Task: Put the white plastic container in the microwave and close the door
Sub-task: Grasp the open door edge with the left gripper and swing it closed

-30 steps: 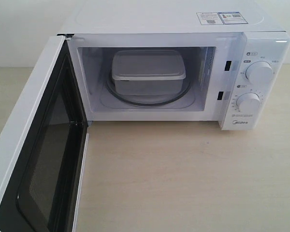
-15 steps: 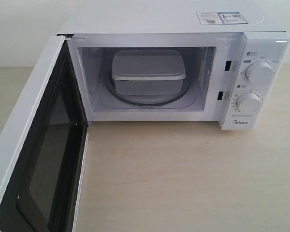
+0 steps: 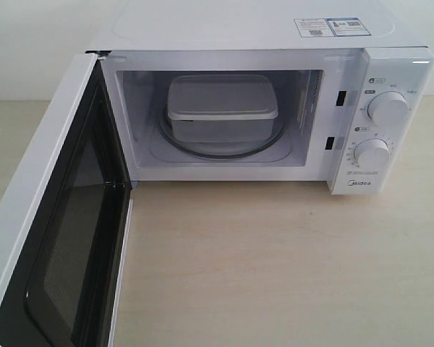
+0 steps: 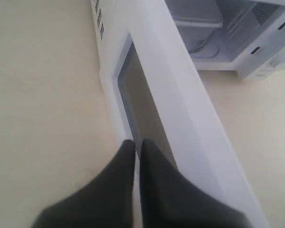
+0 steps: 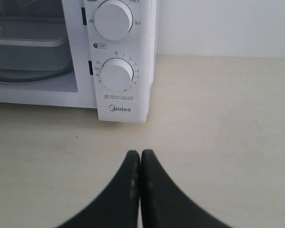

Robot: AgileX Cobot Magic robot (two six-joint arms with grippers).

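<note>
Inside the microwave [image 3: 239, 29], on the glass turntable [image 3: 273, 139]: the white plastic container [image 3: 224, 129], level, flat lid [image 3: 222, 95] snapped on, set toward the back of the cavity and roughly centred between its side walls. Seen again from the left wrist view only as a pale corner deep in the open cavity, and from the right wrist view as a grey edge behind the front frame.

Right of the cavity, two round white dials [image 3: 388, 109], one above the other, with the Midea logo [image 3: 359, 186] beneath. On top of the housing, toward the right front, stickers [image 3: 331, 27].

Hinged at the left and swung wide open toward the camera: the door [image 3: 36, 195], black inner face and dark window turned toward the space in front of the cavity.

Beneath all of this, a pale wood-grain desk [image 3: 275, 267].

On the outer side of the door, just beside the window frame: the left claw [image 4: 137, 145], fingers drawn together with a thin slit between, holding nothing. Impossible to tell whether touching the door.

Above the desk in front of the dial panel, apart from it: the right claw [image 5: 140, 156], tips pressed together, empty.
</note>
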